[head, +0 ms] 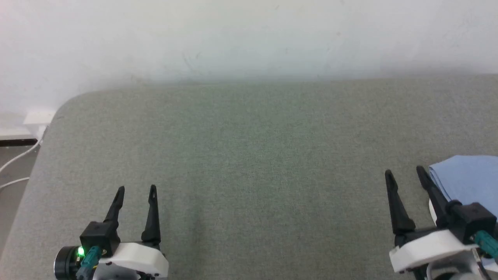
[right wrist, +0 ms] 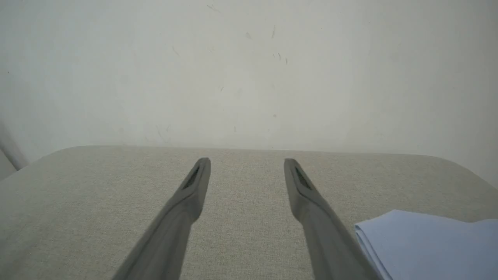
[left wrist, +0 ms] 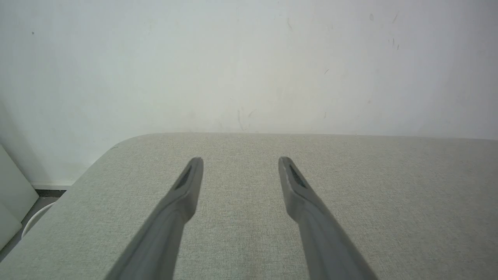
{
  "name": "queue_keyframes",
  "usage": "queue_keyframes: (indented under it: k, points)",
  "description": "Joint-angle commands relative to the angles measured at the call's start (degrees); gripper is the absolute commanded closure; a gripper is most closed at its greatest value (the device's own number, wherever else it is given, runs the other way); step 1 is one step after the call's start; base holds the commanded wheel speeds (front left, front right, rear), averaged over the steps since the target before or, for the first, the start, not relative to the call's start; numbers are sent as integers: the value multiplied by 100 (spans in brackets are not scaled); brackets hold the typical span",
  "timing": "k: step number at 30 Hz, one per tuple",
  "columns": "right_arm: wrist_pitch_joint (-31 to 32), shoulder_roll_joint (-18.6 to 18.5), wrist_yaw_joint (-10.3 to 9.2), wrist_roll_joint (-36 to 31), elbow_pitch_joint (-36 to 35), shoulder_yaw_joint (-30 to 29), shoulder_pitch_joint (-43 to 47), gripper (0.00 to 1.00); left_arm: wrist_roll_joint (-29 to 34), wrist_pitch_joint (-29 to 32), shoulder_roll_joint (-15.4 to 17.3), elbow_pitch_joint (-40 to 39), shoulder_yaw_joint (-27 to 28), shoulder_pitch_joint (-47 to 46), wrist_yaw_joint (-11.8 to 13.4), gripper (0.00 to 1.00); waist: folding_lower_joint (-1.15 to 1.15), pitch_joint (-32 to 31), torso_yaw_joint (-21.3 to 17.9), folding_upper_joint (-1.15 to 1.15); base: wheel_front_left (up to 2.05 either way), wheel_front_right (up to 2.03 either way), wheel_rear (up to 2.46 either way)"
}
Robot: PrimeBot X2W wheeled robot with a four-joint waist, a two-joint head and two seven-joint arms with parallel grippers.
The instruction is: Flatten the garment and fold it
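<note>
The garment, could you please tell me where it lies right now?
In the head view the garment lies folded at the far right of the padded surface, just beside the right gripper.

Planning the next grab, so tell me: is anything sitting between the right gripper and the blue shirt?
Nothing visible does. The garment lies on the grey padded surface just to the right of the open right gripper, close beside its outer finger, with no other thing between them.

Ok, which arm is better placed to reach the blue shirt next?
Right. The right tool, open, sits just beside the shirt; the left tool, also open, is far across the grey surface.
</note>
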Motion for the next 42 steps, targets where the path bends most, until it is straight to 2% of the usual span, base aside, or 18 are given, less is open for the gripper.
queue_keyframes:
  k: [1,5,14,21,22,42]
  points:
    - [19,21,-12,3,-63,7,82,0,-7,9,50,27,8,66,-2,0,1,-127,69,0,0,0,0]
    - [100,36,-12,68,-254,42,344,0,-106,16,151,80,49,162,-99,0,1,-214,96,0,0,0,0]
    - [152,42,-12,193,-361,55,488,0,-393,-24,377,139,219,145,-547,0,1,-270,170,0,0,0,0]
    - [141,43,-12,245,-354,53,524,0,-392,-38,366,260,265,156,-642,0,1,-275,166,0,0,0,0]
    - [141,24,0,225,-337,44,476,100,-385,-10,363,250,244,121,-613,100,1,-276,166,0,0,0,0]
    - [213,25,-2,101,-242,59,366,100,-87,201,160,117,341,102,-641,100,1,-271,170,0,0,0,0]
